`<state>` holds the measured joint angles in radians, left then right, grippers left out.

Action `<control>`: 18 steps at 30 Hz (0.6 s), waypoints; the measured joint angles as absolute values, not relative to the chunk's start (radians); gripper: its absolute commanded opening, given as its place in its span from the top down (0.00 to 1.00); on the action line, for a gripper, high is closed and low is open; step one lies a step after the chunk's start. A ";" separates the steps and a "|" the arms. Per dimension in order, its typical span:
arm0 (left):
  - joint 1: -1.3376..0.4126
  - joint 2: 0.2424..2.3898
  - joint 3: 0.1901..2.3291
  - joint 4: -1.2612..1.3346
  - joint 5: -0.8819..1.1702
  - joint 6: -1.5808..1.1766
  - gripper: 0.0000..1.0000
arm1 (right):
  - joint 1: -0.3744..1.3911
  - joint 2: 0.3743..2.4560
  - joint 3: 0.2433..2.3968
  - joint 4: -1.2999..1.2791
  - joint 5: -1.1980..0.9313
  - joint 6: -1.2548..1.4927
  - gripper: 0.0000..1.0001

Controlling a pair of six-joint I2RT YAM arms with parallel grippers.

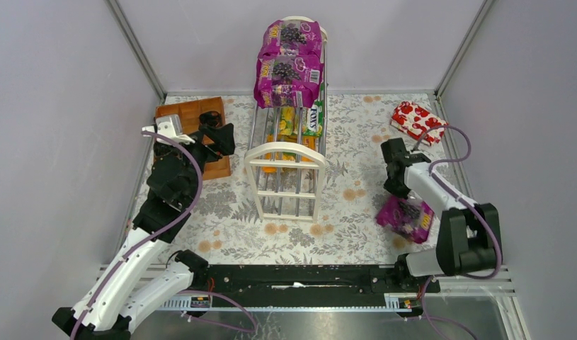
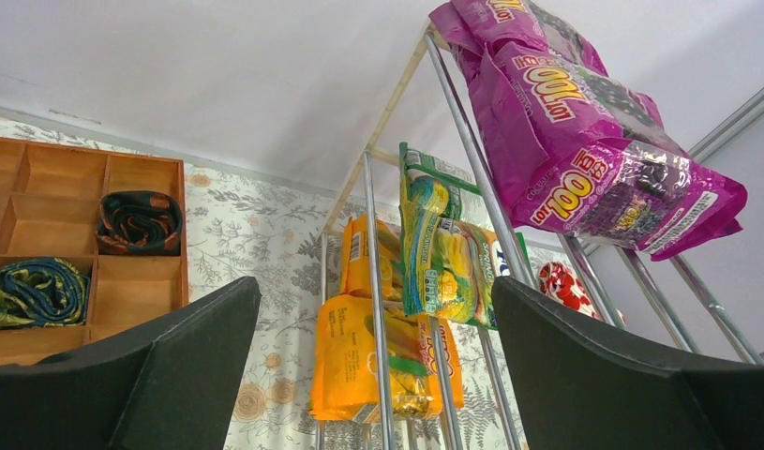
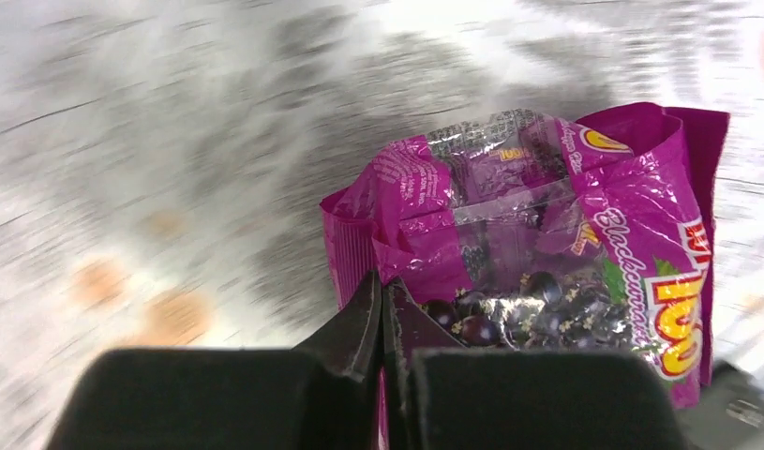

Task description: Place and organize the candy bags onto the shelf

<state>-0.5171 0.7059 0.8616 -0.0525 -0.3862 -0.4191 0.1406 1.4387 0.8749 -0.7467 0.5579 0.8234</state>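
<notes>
Right gripper (image 3: 385,319), jaws pressed together, pinches the edge of a purple candy bag (image 3: 546,244) near the table's (image 1: 349,219) right edge, with open cloth between it and the shelf (image 1: 285,173). Left gripper (image 2: 373,286), jaws spread wide and empty, sits between wooden tray (image 1: 200,113) and shelf.

Tablecloth (image 3: 153,141) is blurred across upper left; purple bag (image 3: 546,225) is partly hidden behind right gripper (image 3: 384,314) at bottom centre.

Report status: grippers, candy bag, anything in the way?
Right gripper shut on purple bag. Left gripper open, empty, near shelf. Nothing seen blocking.
</notes>
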 measured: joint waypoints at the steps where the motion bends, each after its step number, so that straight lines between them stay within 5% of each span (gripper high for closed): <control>1: -0.517 0.709 0.862 -0.052 -0.386 -0.419 0.01 | 0.159 1.410 0.876 -0.705 0.482 0.798 1.00; 12: -0.517 0.720 0.862 -0.053 -0.387 -0.419 0.01 | 0.144 1.214 0.921 -0.432 -0.157 0.779 1.00; 18: -0.517 0.722 0.862 -0.054 -0.387 -0.419 0.01 | -0.099 1.216 0.788 -0.211 -0.554 0.810 1.00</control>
